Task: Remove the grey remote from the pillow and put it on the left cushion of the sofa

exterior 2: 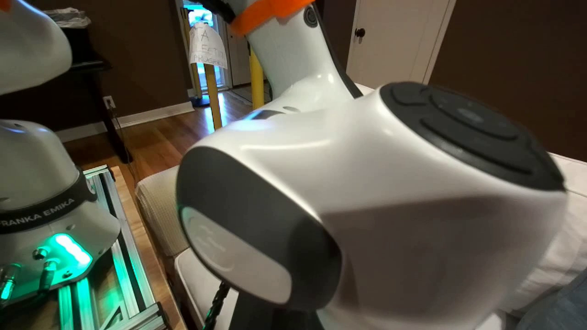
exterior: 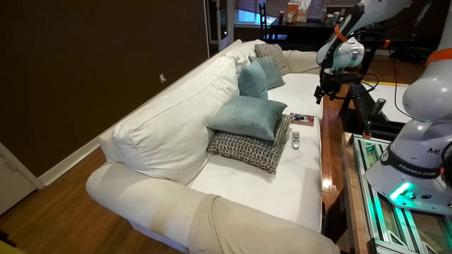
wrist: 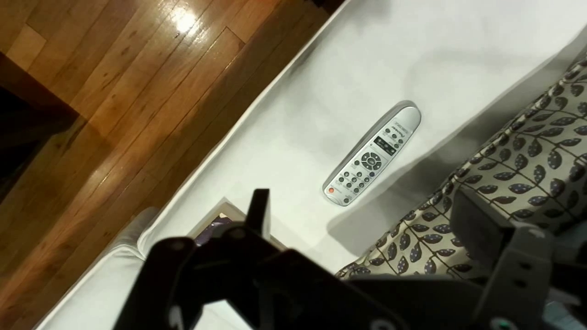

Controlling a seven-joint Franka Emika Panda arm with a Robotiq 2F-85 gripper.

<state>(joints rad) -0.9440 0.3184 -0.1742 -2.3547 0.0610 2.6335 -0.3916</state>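
The grey remote lies flat on the left cushion, a broad white seat cushion of the sofa. It is beside the stacked pillows and apart from them. In the wrist view the remote lies buttons up, beyond the fingertips. My gripper hangs above the sofa's front edge. In the wrist view its fingers are wide apart with nothing between them. In an exterior view the arm hides the remote and the gripper.
A blue pillow rests on a leaf-patterned pillow next to the remote. A booklet-like item lies near the cushion seam. More pillows lean on the back cushions. A second arm's base stands on a frame facing the sofa.
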